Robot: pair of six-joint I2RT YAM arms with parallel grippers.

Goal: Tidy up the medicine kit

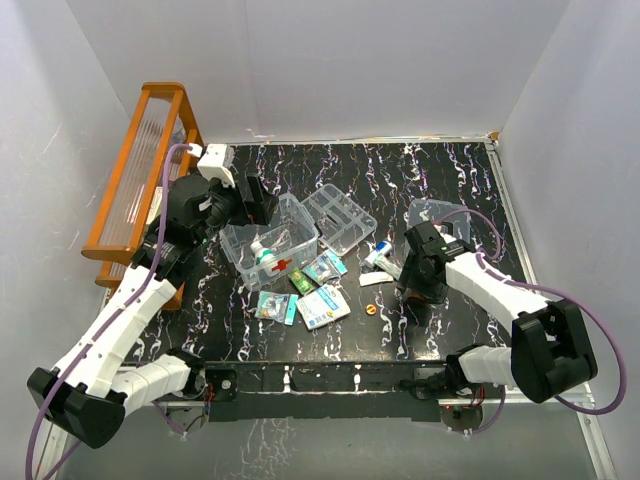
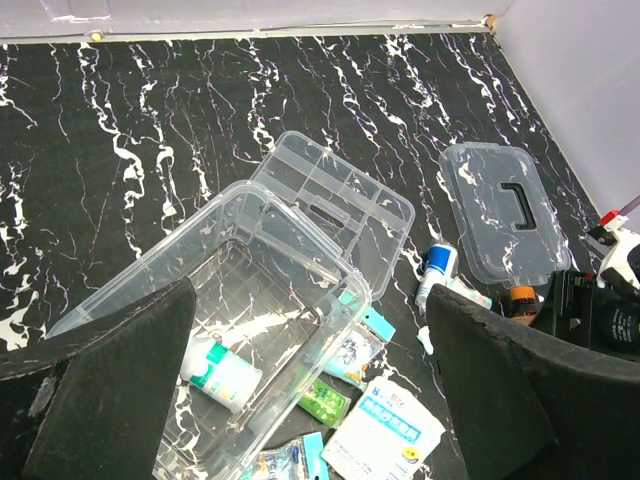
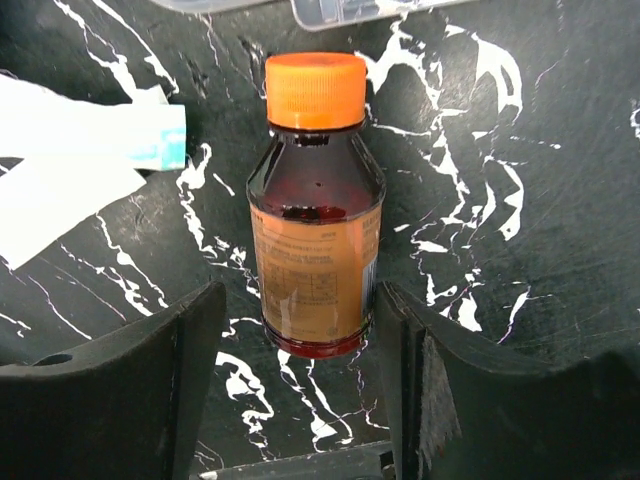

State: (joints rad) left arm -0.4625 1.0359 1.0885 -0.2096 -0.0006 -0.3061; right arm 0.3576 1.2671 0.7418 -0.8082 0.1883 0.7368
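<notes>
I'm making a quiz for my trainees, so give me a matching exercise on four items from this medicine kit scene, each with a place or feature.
Items: 1 syrup bottle; 2 clear lid; 3 white bottle; 4 divided tray.
Matches: A inside the clear box; B dark handle on top; C orange cap; D empty, beside the clear box.
Pairs: 1-C, 2-B, 3-A, 4-D.

Broad matte-black claw fingers (image 3: 110, 370); behind them, white moulded link shells (image 1: 115, 325), black joint housings (image 1: 545, 350), lilac cables (image 1: 164, 185) looping loosely alongside.
</notes>
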